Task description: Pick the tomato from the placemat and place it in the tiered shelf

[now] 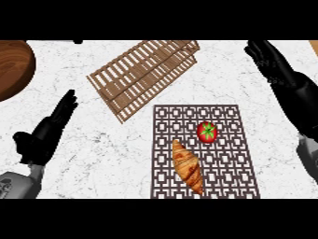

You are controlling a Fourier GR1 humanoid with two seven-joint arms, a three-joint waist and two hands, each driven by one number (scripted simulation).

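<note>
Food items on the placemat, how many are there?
2: a tomato near the placemat's middle, and a croissant beside it, closer to the robot. Nothing seems hidden.

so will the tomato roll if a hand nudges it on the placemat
Probably: the tomato looks round and smooth, so a sideways nudge could set it rolling. The placemat lies flat with no rim, so little would stop it. The croissant close by might block a roll toward the robot.

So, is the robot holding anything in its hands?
No, nothing. The left hand and right hand are open, and the tomato lies on the placemat.
</note>
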